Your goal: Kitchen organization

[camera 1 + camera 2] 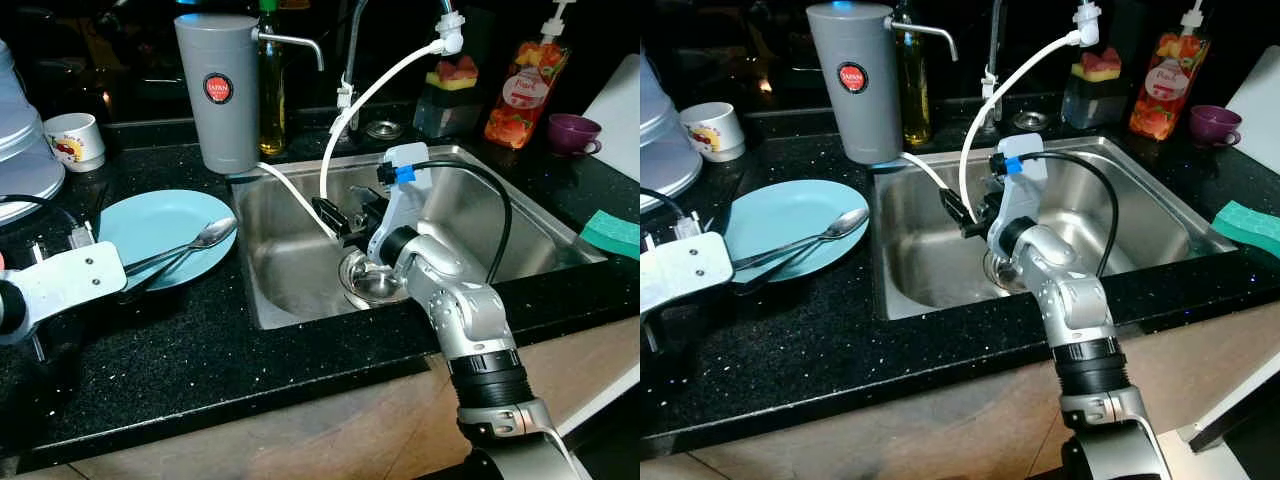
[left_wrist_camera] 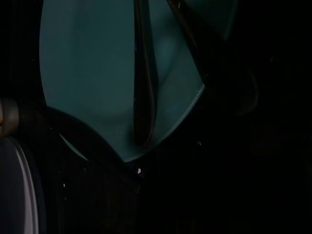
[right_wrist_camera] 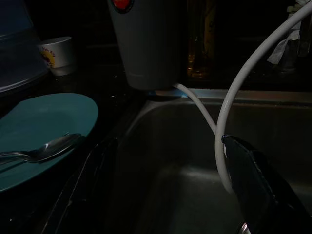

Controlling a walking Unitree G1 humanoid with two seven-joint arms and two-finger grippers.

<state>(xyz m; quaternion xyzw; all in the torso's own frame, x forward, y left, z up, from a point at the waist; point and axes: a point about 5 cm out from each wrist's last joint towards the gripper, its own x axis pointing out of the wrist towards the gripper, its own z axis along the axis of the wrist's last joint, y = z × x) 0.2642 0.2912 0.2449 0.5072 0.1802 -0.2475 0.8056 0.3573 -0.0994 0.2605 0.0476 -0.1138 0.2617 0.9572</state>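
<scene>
A teal plate [image 1: 160, 225] lies on the black counter left of the sink, with a spoon [image 1: 200, 240] and a second dark utensil across it. My left gripper [image 1: 128, 288] sits at the plate's near edge. In the left wrist view its dark fingers [image 2: 214, 73] stand apart, open, on either side of the spoon's handle [image 2: 144, 97]. My right gripper [image 1: 345, 215] is up over the steel sink [image 1: 540, 225], above the drain strainer [image 1: 375, 282]. It is open and holds nothing, and a white hose [image 3: 229, 122] hangs just beside one finger [image 3: 258, 185].
A grey water filter [image 1: 217, 90] and an oil bottle [image 1: 270, 95] stand behind the sink's left corner. A white cup [image 1: 75, 140] is at far left. At right are a soap bottle [image 1: 522, 95], a purple cup [image 1: 572, 132] and a green sponge [image 1: 612, 232].
</scene>
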